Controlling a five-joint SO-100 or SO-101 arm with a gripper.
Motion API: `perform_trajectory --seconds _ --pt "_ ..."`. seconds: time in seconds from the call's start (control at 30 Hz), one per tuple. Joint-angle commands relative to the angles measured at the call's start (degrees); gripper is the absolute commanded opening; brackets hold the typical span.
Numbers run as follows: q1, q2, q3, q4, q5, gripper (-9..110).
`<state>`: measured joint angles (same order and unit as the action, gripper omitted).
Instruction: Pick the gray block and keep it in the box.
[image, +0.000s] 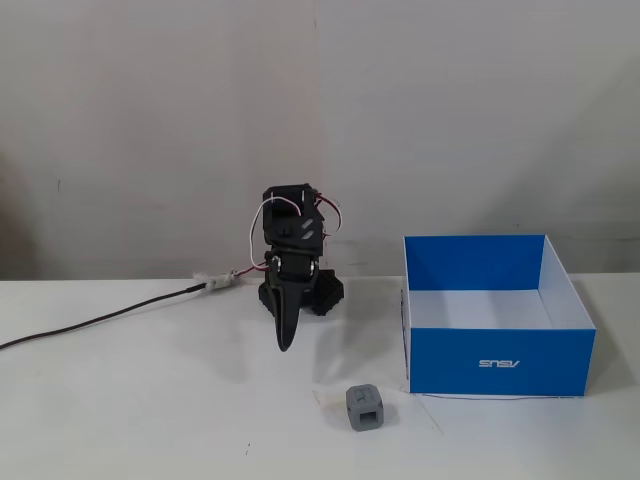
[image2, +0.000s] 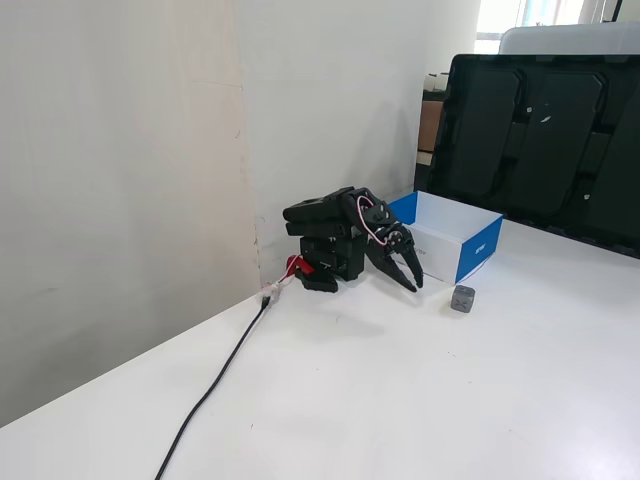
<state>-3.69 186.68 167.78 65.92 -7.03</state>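
The gray block (image: 365, 407) is a small cube on the white table, in front of the box's left front corner; it also shows in a fixed view (image2: 463, 298). The box (image: 500, 362) is blue with a white inside, open on top and empty, and shows in both fixed views (image2: 480, 250). My gripper (image: 285, 342) hangs from the folded black arm with its tip pointing down just above the table, behind and to the left of the block and clear of it. Its jaws look closed with nothing between them. It also shows from the side (image2: 412, 283).
A black cable (image: 100, 320) runs from the arm's base across the table to the left. A white wall stands right behind the arm. A large dark molded panel stands behind the box in one fixed view.
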Motion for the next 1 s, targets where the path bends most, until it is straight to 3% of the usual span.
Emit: perform_trajectory --seconds 0.0,0.37,0.43,0.57,0.7,0.97 --pt "-2.4 7.6 -6.7 0.1 0.4 0" --pt "-17.8 -33.9 -26.6 -4.9 7.6 0" --pt "-20.0 -40.1 -26.8 -6.8 9.5 6" --pt "-20.6 -60.0 -32.3 -10.1 11.8 22" --pt "-19.6 -72.0 -36.0 -14.7 13.0 27" --pt "-18.5 -94.4 -47.9 -16.1 13.2 26"
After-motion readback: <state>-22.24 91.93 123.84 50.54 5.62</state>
